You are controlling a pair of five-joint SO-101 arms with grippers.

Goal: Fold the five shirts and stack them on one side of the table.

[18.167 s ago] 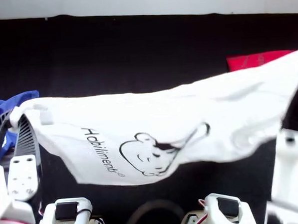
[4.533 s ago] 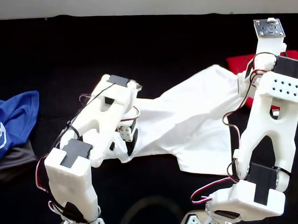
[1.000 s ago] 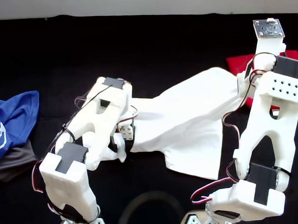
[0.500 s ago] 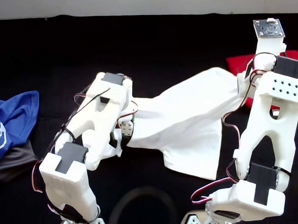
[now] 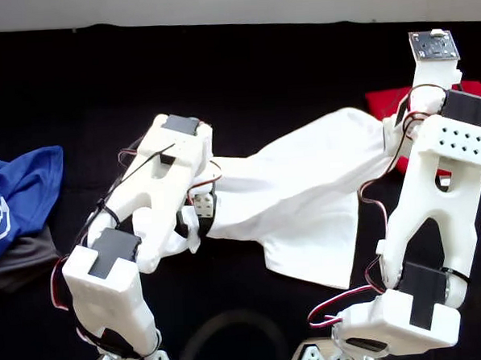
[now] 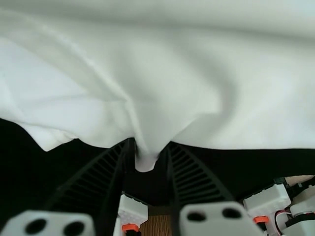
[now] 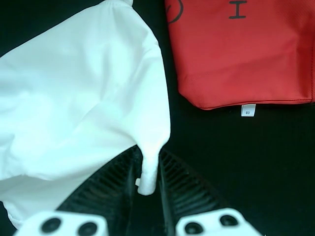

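While the white shirt (image 5: 298,201) lies stretched between the two arms across the middle of the black table (image 5: 243,67), the step in hand looks like spreading it flat before any fold is made. Its cloth is wrinkled, and one loose corner lies toward the arms' bases. The left gripper (image 6: 147,150) is still part open around a pinch of its edge, and the right gripper (image 7: 150,160) is closed on a tuck of fabric just beside the red shirt (image 7: 241,49). Next, I judge, both must draw apart evenly without dragging cloth onto the red one. The left arm bends low at mid-table, while the right reaches long toward the far right. A blue shirt (image 5: 19,191) lies well apart at the left edge.
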